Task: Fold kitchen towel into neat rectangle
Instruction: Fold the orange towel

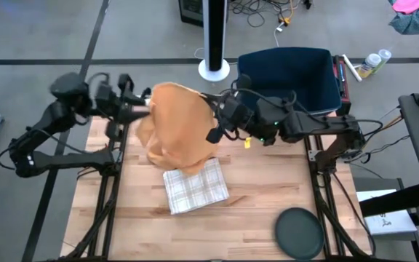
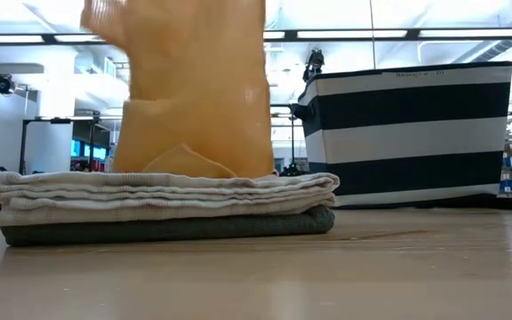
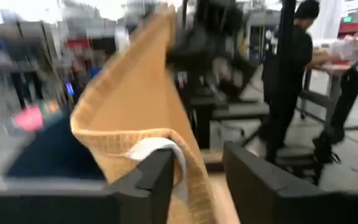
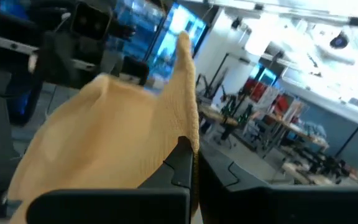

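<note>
1. The orange towel [image 1: 178, 128] hangs in the air over the far half of the table [image 1: 268, 182], stretched between the two arms. Its lower edge drapes down to the stack of folded towels [image 1: 196, 185] lying nearer the middle.
2. The right gripper [image 4: 194, 167] is clamped shut on the towel's right top edge; cloth rises straight out from between its closed fingers.
3. The left gripper [image 3: 194, 180] sits at the towel's left top edge with its fingers apart. The cloth lies against one finger [image 3: 157, 177], and I cannot tell whether it has any real hold.
4. The towel's top edge, its short axis, runs left to right between the grippers, and the sheet hangs downward and toward the near side.
5. Both arms are equally close to the cloth. The next move likely turns on the left corner, which lies right at the open fingers.
</note>
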Tool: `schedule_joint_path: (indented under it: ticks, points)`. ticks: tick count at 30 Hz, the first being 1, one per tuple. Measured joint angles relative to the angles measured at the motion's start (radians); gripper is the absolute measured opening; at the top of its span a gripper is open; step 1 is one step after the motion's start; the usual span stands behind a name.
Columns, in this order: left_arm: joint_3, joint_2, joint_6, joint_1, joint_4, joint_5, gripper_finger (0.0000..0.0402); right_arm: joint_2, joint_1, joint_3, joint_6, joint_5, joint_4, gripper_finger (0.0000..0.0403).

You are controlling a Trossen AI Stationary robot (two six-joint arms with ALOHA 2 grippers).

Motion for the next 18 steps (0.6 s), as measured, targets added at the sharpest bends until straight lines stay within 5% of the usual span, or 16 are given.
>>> schedule_joint_path:
  ticks: [8, 18]
  points:
    - [-0.29, -0.034, -0.036, -0.012, 0.015, 0.0, 0.0203, 0.006, -0.053, 0.052, 0.02, 0.08, -0.107, 0.0]
    - [-0.6, -0.025, -0.081, -0.013, 0.146, -0.066, 0.0228, 0.007, -0.119, 0.06, 0.115, 0.078, -0.241, 0.0]
